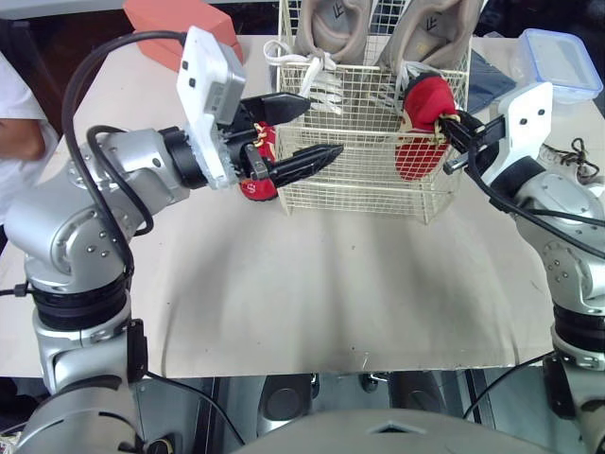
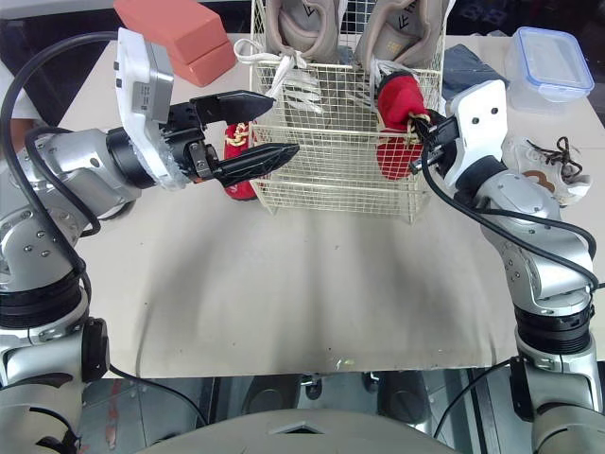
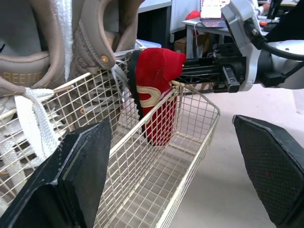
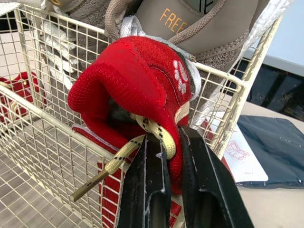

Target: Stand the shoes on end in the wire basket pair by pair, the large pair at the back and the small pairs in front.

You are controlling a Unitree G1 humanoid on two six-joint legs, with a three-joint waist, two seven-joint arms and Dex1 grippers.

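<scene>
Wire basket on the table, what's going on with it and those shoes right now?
The right tool is shut on a red shoe, holding it on end, toe down, inside the front right corner of the wire basket. A large beige pair already stands at the back. The left tool is open beside the basket's left side, with a second red shoe just below it, apparently outside the basket.

You have free room in the front left of the wire basket (image 1: 359, 184). The tan shoes (image 1: 421, 33) fill its back row, and the red shoe (image 1: 425, 102) in the right gripper (image 4: 172, 142) blocks the front right corner. The bench (image 1: 312, 284) before it lies open.
</scene>
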